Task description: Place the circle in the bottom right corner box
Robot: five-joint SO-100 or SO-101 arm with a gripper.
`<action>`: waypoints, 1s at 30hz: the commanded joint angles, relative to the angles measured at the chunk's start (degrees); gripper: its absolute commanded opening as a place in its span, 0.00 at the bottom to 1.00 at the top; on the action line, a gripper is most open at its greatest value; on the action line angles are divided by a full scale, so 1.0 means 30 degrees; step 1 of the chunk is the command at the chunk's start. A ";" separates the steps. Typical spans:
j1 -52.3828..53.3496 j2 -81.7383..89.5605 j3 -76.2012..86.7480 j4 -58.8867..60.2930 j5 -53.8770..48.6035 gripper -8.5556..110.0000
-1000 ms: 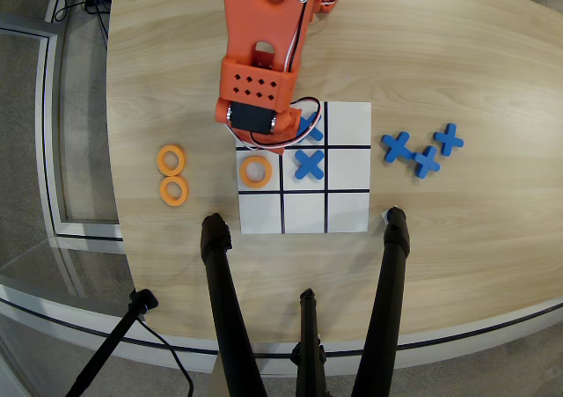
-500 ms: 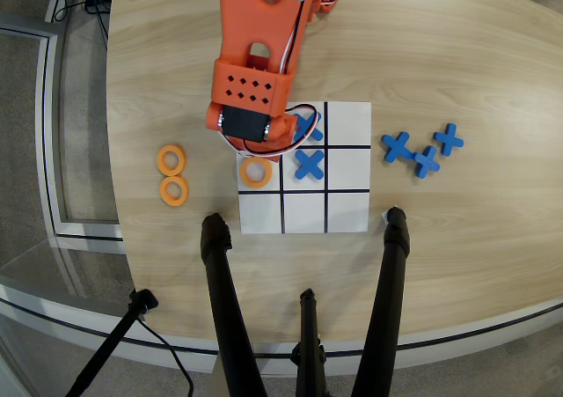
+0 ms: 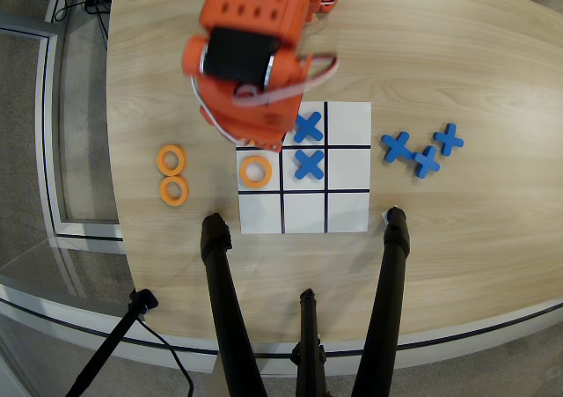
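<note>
So the arm hangs over the grid's top-left part in the overhead view, and its body hides the hand, so I can't tell if it holds anything. One circle (image 3: 255,172) sits in the middle-left cell; the bottom right corner box (image 3: 347,212) is empty. Next is probably a release.

Even, bright, diffuse light fills the overhead view, with colours clear and no strong glare on the pale wooden tabletop (image 3: 475,71). Shadows are soft and faint. The white paper grid with black lines (image 3: 347,212) is crisp and well exposed. The bulky orange robot arm (image 3: 251,58), close to the lens, looks slightly soft. Straight edges bow near the frame borders.
</note>
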 commanded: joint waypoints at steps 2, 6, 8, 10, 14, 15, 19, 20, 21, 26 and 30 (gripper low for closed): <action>-0.1201 0.7939 0.4834 0.1172 -0.0381 0.13; -0.2754 1.5205 1.1250 0.1201 -0.0469 0.13; -0.3223 1.8369 1.4033 0.1201 -0.0498 0.13; -0.3369 2.0625 1.6523 0.1113 -0.0879 0.13; -0.3223 2.3379 2.0830 -0.0322 -0.1377 0.15; -0.3105 2.4023 2.1709 -0.0557 -0.1523 0.15; -0.1934 2.4492 2.3613 -0.1025 -0.1670 0.10; -0.1406 2.4492 2.4170 -0.1113 -0.1963 0.08; -0.0586 2.4521 2.4463 -0.0908 -0.2549 0.07; 0.3691 2.4580 2.4492 0.0322 -0.0996 0.07; 1.2949 2.5254 2.4492 0.0410 -0.1553 0.10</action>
